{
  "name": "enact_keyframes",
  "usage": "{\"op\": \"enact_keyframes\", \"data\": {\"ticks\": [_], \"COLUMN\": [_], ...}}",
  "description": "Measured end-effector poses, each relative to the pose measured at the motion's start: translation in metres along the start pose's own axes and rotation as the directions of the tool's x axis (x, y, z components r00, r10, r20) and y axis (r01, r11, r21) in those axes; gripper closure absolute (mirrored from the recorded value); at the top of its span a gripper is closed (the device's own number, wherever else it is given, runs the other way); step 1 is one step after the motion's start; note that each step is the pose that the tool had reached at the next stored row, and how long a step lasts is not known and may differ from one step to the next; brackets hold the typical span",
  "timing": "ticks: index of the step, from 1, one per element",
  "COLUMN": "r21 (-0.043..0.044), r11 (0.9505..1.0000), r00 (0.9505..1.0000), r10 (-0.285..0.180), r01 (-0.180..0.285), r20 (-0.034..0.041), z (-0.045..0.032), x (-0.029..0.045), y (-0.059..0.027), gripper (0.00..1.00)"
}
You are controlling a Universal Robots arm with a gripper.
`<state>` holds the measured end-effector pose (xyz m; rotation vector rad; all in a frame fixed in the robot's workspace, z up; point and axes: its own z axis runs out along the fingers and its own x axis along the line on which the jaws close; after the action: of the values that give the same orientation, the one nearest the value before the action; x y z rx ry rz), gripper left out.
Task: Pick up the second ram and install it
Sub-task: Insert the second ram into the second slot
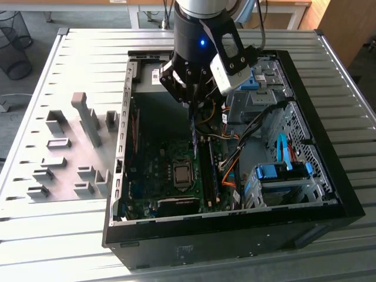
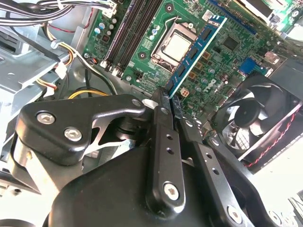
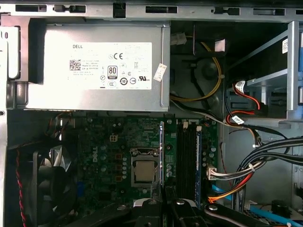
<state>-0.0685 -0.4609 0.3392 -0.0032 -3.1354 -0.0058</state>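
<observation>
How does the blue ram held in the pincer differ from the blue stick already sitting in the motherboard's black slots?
The second ram is clamped in the pincer, off the motherboard; the seated stick sits down in a slot. The second ram hangs by the processor socket; the seated stick lies beyond the other black slots. Both are long, thin and blue, and run parallel in the first wrist view.

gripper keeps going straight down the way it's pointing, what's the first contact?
Probably the green motherboard beside the silver CPU socket: the gripper is shut on the thin blue RAM stick, whose far end leads. Depth unclear.
</observation>
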Motion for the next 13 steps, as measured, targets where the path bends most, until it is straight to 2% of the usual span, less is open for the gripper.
{"op": "enact_keyframes", "data": {"ticks": [5, 13], "r21": [0.0, 0.0], "r11": [1.0, 1.0], "r00": [1.0, 1.0], "r10": [0.0, 0.0], "r01": [0.0, 0.0], "r20": [0.0, -0.0014], "z": [0.0027, 0.0086], "x": [-0.001, -0.013], "y": [-0.0006, -0.0012], "gripper": [0.86, 0.86]}}
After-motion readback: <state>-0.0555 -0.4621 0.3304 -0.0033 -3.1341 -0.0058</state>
